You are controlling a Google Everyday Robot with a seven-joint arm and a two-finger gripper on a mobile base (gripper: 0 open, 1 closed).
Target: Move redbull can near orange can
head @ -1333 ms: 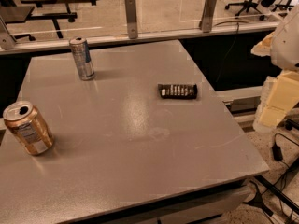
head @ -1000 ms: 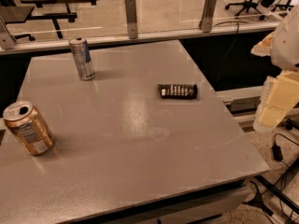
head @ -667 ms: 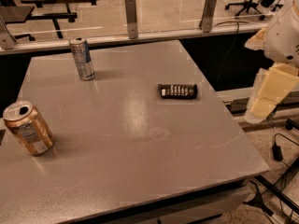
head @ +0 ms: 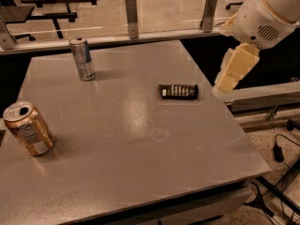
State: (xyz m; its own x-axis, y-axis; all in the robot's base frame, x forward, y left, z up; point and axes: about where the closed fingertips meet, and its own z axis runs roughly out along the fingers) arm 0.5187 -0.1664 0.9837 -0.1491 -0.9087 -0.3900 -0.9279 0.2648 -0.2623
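The redbull can (head: 82,59), slim, silver and blue, stands upright at the far left of the grey table (head: 131,139). The orange can (head: 28,128), wider and copper-orange with a white label patch, stands upright at the table's near left edge. The two cans are well apart. My gripper (head: 234,71), a cream-coloured part below the white arm (head: 269,15), hangs over the table's right edge, far to the right of both cans and holding nothing that shows.
A black remote-like bar (head: 178,91) lies on the table right of centre, close to the gripper. A glass barrier with metal posts (head: 132,11) runs along the far edge. Cables (head: 281,149) lie on the floor at right.
The arm has swung in from the right edge, toward the table, with the gripper now over the table's right side. The cans and the black bar have not moved.
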